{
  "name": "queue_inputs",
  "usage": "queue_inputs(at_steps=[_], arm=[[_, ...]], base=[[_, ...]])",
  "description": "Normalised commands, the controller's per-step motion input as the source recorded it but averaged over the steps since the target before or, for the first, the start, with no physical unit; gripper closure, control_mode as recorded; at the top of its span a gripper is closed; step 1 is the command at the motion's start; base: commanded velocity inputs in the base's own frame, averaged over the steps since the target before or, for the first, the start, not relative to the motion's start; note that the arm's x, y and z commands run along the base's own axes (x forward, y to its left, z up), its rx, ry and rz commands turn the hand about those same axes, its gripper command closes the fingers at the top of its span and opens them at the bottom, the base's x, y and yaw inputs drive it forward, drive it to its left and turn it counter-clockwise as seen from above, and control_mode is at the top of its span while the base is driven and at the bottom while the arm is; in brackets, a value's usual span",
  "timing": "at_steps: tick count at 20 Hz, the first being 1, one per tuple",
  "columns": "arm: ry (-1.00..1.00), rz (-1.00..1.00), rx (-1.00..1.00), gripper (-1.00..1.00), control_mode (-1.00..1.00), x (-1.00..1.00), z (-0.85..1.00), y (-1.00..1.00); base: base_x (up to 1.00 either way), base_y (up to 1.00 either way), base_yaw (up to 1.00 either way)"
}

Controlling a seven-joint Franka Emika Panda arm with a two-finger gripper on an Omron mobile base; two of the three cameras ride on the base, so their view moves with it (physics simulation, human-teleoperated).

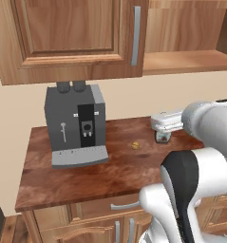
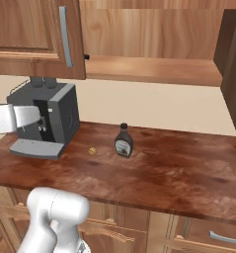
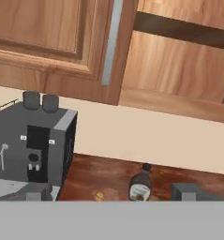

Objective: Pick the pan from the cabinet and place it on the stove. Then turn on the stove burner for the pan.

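The gripper [image 3: 108, 196] is standing spread wide with nothing between its tips, looking about level toward the cabinet [image 3: 179, 70] from well above the bench. That aim suits a search of the shelf [image 2: 154, 69] – the open section beside the closed door [image 1: 77, 33] is showing a small black end by the door's edge, likely the pan's handle, and I cannot see the rest of the pan; it may be sitting behind that door. So little can be said of its look from here, and the stove is not in view.

The coffee machine [image 1: 74, 126] is sitting at the left end of the bench [image 2: 178, 173], under the closed door. A dark syrup bottle [image 2: 123, 141] is standing upright near the middle, with a small yellowish bit [image 2: 92, 150] lying between the two – all well below the shelf, so by my judgement they are not blocking a reach upward.
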Motion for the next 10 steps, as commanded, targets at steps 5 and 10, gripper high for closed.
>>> queue_inputs(at_steps=[5, 10], arm=[[-0.26, 0.21, 0.12, -1.0, -1.0, 0.16, 0.21, 0.28], [-0.24, 0.15, 0.06, -1.0, -1.0, 0.2, 0.48, 0.05]], base=[[0.0, 0.0, 0.0], [0.0, 0.0, 0.0]])
